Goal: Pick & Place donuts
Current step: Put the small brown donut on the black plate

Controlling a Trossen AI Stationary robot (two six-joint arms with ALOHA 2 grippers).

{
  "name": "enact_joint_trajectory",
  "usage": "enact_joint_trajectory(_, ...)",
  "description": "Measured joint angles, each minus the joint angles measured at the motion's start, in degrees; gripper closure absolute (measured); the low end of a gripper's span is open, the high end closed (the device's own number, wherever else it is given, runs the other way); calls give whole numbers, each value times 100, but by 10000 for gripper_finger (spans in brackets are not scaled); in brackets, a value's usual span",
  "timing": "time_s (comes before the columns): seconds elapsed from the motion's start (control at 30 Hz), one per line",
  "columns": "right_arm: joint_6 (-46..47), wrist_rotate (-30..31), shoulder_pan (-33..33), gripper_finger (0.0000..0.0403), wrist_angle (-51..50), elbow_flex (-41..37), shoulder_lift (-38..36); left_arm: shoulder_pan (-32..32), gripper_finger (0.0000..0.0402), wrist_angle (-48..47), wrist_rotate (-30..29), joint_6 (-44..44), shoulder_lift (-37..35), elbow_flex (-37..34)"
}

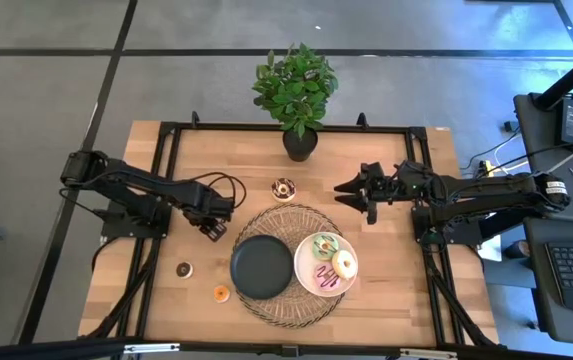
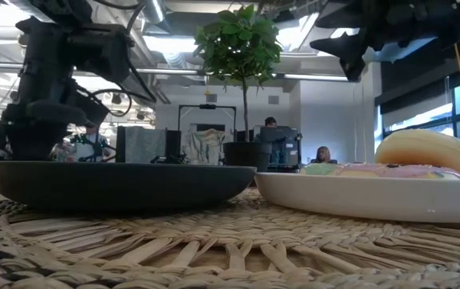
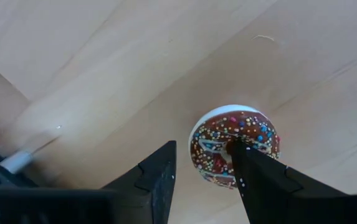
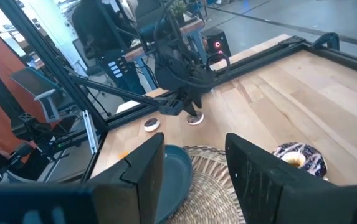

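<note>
A chocolate donut with sprinkles [image 3: 253, 134] lies flat on the wood under my left gripper [image 3: 202, 149], which is open. In the high view the left gripper [image 1: 214, 226] hides this donut, left of the woven mat. My right gripper [image 1: 352, 192] is open and hovers right of a dark-iced donut [image 1: 284, 188], which also lies flat beside the mat [image 4: 298, 159]. Green [image 1: 324, 244], cream [image 1: 345, 264] and pink [image 1: 324, 278] donuts lie on the white plate [image 1: 306, 283]. A small dark donut [image 1: 184, 269] and an orange mini donut [image 1: 221, 293] lie on the table. My left gripper comes at the sprinkled donut from above, pointing down. One fingertip [image 3: 237, 155] stands over the donut's hole [image 3: 227, 148] and the other over bare wood beside it. I cannot tell whether either finger touches the donut.
A black plate [image 1: 262, 267] and the white plate sit side by side on the round woven mat [image 1: 288, 222]. A potted plant [image 1: 298, 95] stands at the far edge. A black frame [image 1: 171, 160] runs round the table. Bare wood lies between the mat and both arms.
</note>
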Motion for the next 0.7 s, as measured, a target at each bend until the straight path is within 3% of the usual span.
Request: enact_joint_trajectory(0.7,-142,2,2,231,-138,2,2,0,301,4,216,450,0,1)
